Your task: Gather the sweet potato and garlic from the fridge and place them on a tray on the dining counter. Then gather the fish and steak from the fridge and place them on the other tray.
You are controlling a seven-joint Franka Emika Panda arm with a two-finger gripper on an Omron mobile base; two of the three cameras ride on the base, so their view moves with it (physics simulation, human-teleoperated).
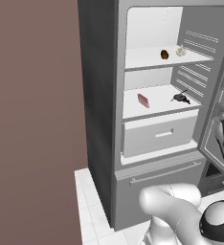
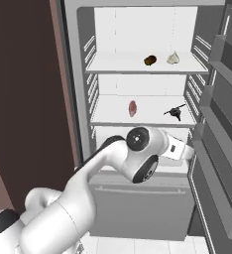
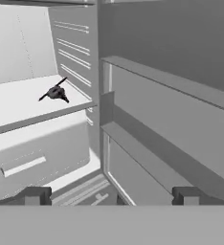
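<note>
Four items sit in the open fridge (image 2: 78, 99) | sweet potato (image 2: 149, 60), garlic (image 2: 173, 58) top shelf (first targets) | steak (image 2: 133, 108), fish (image 2: 175, 112) below | gripper (image 3: 111, 196) spread, empty, facing the door hinge

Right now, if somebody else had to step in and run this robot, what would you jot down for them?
Gripper: open, holding nothing, pointed at the hinge side of the open fridge.
Upper shelf: sweet potato on the left, garlic just right of it.
Middle shelf: steak on the left, a small dark item, presumably the fish, on the right.
Done: fridge door opened.
Left: everything. Carry sweet potato and garlic to one tray, then fish and steak to the other.
</note>
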